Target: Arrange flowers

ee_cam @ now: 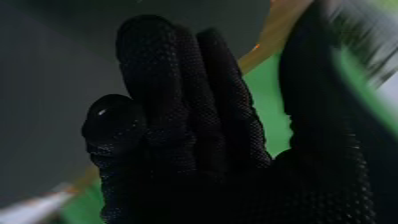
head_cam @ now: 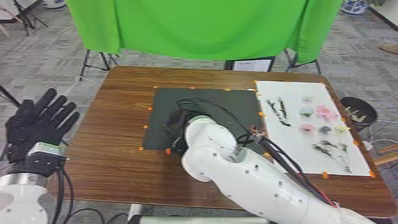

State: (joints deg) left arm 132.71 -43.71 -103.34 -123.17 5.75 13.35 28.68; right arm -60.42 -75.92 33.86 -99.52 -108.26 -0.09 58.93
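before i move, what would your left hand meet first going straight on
Nothing, as far as the head view shows: beyond the left hand the way looks free over the floor, though depth is unclear.

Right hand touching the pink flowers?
Apart. Head view: right hand is over the dark mat; pink flowers lie to its right on the white sheet.

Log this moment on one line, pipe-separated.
right robot hand: open, at dark mat | left robot hand: open, left of table | flowers: laid out on white sheet, right of mat
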